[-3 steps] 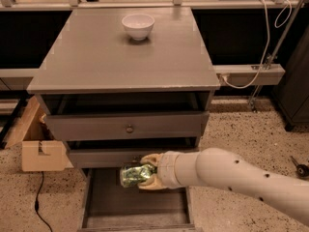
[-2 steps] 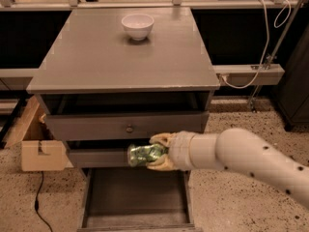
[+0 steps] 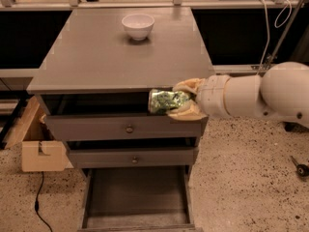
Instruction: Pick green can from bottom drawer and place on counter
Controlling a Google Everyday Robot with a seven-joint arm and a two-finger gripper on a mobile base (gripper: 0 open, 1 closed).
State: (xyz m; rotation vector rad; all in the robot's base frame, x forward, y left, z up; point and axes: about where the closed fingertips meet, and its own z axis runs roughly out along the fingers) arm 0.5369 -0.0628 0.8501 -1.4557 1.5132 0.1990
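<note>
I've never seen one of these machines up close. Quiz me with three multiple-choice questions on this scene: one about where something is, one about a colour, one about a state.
1. Where is the green can?
A) held in the hand, at the front edge of the counter
B) standing mid-counter
C) lying on the speckled ground

2. What colour is the bowl on the counter?
A) red
B) white
C) black

3. The bottom drawer is:
A) pushed shut
B) lifted out onto the counter
C) pulled open

Answers:
1 A, the hand is clamped around the can, level with the counter's front edge.
2 B, the bowl is plainly white against the grey top.
3 C, the drawer's dark floor lies in full view.
</note>
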